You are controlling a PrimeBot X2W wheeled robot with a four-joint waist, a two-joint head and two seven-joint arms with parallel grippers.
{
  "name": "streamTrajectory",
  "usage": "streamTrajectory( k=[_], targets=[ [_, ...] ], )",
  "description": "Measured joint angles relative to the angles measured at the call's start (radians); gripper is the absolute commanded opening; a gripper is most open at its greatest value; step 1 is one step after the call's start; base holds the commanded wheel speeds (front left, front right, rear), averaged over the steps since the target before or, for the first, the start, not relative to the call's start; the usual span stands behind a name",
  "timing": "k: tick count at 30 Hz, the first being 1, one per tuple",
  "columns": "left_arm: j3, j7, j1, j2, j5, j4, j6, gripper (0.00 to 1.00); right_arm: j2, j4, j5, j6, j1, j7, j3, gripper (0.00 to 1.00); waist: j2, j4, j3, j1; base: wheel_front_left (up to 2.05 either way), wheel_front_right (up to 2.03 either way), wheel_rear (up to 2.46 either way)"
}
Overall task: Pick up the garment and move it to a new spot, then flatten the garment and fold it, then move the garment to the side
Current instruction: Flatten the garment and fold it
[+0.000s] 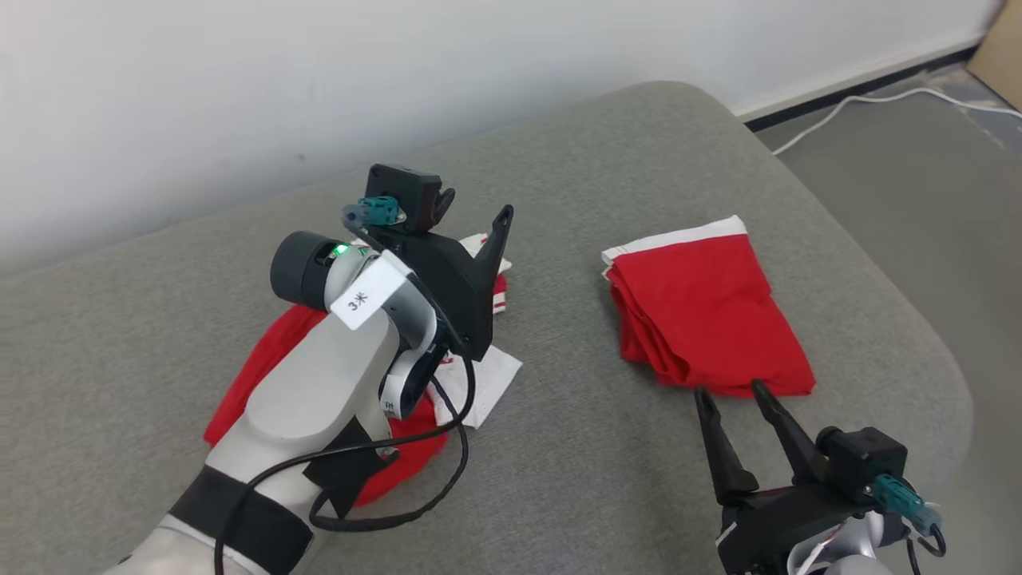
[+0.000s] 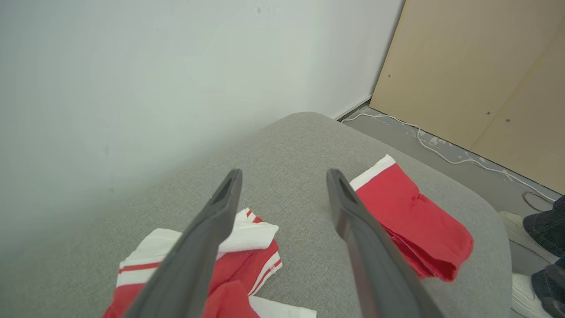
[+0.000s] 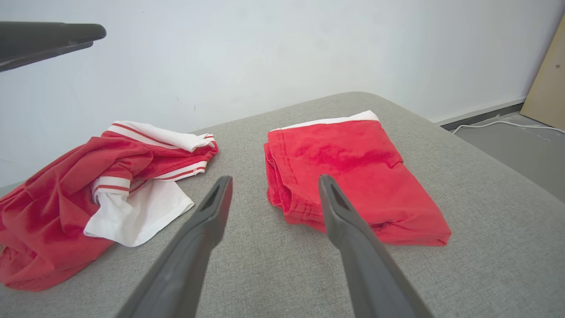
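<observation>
Garment [image 3: 57, 198]: crumpled red-and-white piece w/ striped cuffs, prob. a jersey top. It lies in a heap on the grey upholstered cushion [image 1: 599, 447], to the robot's left of the folded red garment [image 1: 703, 319], w/ a strip of bare grey fabric between the two. One white panel sticks out of the heap on the side nearest the folded piece.

Folded red garment lies flat, in neat layers, w/ a white band along its far edge.

L gripper [image 2: 284, 176] hangs above the heap, left of the folded garment, fingers spread wide w/ nothing between them. Its forearm carries a white label [image 1: 363, 299] and a looping black cable [image 1: 399, 479].

R gripper [image 1: 730, 389] sits at the folded garment's near hem, also spread wide and not pinching anything. One fingertip overlaps the hem in the head view; can't tell if it touches the cloth.

Beyond the folded garment, off the cushion: white cable [image 1: 862, 104] on the floor, plywood panel [image 2: 476, 75], and a person's white shoe [image 2: 518, 221].
</observation>
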Motion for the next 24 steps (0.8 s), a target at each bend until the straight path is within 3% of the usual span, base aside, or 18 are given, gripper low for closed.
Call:
streamTrajectory(
  k=[8,20,24],
  targets=[
    [0.074,-0.032,0.034,0.015,-0.011,0.058,0.002,1.0,-0.022,0.0,0.004,-0.007,0.022,-0.016,-0.026,1.0,0.0,0.091,-0.025,0.0,0.0,0.0,0.0],
    [0.112,-0.03,0.224,0.251,-0.016,0.062,0.027,1.0,-0.031,-0.007,0.013,-0.017,0.085,-0.021,-0.03,1.0,0.0,0.233,-0.091,-0.0001,0.0,0.0,0.0],
    [0.107,-0.021,0.302,0.284,-0.02,0.037,0.027,1.0,-0.036,-0.011,0.013,-0.021,0.119,-0.02,-0.034,1.0,-0.0001,0.259,-0.117,-0.0002,0.0,0.0,0.0]
  ],
)
